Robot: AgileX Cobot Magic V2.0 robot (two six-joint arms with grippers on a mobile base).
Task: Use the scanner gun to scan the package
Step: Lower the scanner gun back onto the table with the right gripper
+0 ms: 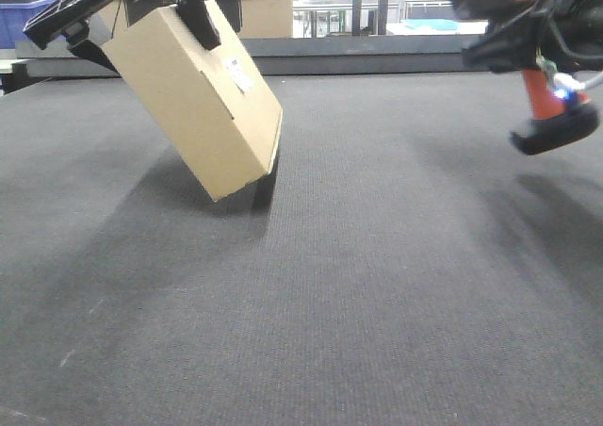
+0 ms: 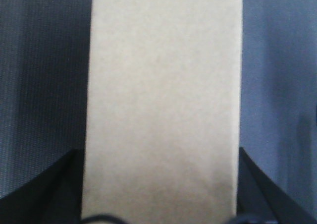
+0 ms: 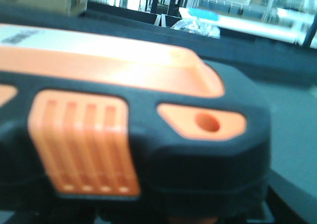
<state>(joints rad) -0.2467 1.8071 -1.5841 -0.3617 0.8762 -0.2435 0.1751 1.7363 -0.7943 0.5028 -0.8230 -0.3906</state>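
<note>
A brown cardboard package (image 1: 203, 106) with a white label (image 1: 238, 73) hangs tilted at upper left, its lower corner close to the grey mat. My left gripper (image 1: 141, 16) is shut on its top end; its black fingers (image 1: 200, 16) clamp both sides. In the left wrist view the package (image 2: 163, 105) fills the middle between my jaws. My right gripper (image 1: 528, 30) is shut on an orange and black scanner gun (image 1: 551, 106), held in the air at upper right, well right of the package. The scanner gun (image 3: 138, 125) fills the right wrist view, hiding my jaws.
A dark grey mat (image 1: 358, 285) covers the table. A raised dark ledge (image 1: 377, 63) runs along the back. More cardboard boxes (image 1: 264, 7) and a blue bin (image 1: 24, 16) stand behind it, with shelving beyond.
</note>
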